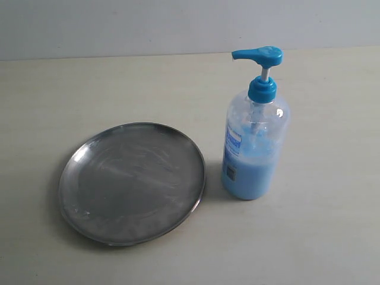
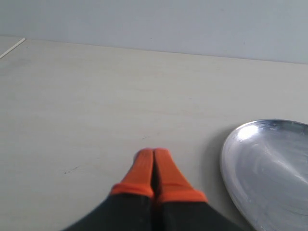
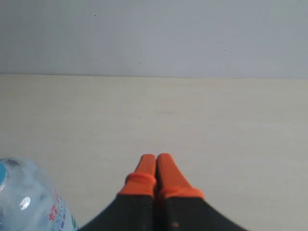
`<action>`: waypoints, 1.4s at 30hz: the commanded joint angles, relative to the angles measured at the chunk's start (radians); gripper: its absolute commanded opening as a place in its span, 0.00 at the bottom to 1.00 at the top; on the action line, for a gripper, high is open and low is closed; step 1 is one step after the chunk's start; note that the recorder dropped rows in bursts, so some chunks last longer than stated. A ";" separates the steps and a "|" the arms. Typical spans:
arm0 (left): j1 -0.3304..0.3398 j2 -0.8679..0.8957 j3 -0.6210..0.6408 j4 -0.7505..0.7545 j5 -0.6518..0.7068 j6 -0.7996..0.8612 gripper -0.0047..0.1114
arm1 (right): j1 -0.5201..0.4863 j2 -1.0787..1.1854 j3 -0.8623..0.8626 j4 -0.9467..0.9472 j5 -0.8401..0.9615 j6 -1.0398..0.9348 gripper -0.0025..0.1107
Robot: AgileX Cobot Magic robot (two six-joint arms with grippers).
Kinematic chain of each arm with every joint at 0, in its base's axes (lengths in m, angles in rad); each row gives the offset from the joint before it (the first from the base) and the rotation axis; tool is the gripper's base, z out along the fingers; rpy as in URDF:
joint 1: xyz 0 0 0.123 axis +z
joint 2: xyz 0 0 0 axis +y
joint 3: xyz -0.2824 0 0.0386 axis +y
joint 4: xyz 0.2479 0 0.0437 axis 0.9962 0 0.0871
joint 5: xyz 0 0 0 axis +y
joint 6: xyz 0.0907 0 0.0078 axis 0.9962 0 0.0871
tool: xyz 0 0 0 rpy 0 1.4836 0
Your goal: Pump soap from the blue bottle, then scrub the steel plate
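I find my left tool (image 2: 153,153) and right tool (image 3: 156,156) pinched closed and empty, and the clear, blue-headed plastic pump bottle (image 1: 254,148) upright just beside the round grey steel plate (image 1: 132,183), so its pump head (image 1: 257,55) should be pressed squarely down.

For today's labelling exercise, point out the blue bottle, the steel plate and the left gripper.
blue bottle (image 1: 252,173), exterior view, liquid-filled lower body.
steel plate (image 1: 132,181), exterior view, bare middle of its surface.
left gripper (image 2: 153,155), left wrist view, between the shut orange fingertips.
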 commanded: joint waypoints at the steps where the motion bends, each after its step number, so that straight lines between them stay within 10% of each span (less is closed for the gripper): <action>1: 0.002 -0.007 0.000 -0.003 -0.011 -0.003 0.04 | -0.004 0.004 -0.008 0.027 -0.020 0.000 0.02; 21: 0.002 -0.007 0.000 -0.003 -0.011 -0.003 0.04 | 0.000 0.180 -0.008 0.017 -0.030 -0.105 0.02; 33: 0.002 -0.007 0.000 -0.003 -0.011 -0.003 0.04 | 0.164 0.373 0.001 0.014 0.025 -0.103 0.02; 42: 0.002 -0.007 0.000 -0.003 -0.011 -0.003 0.04 | 0.164 0.376 0.293 0.024 -0.510 -0.029 0.02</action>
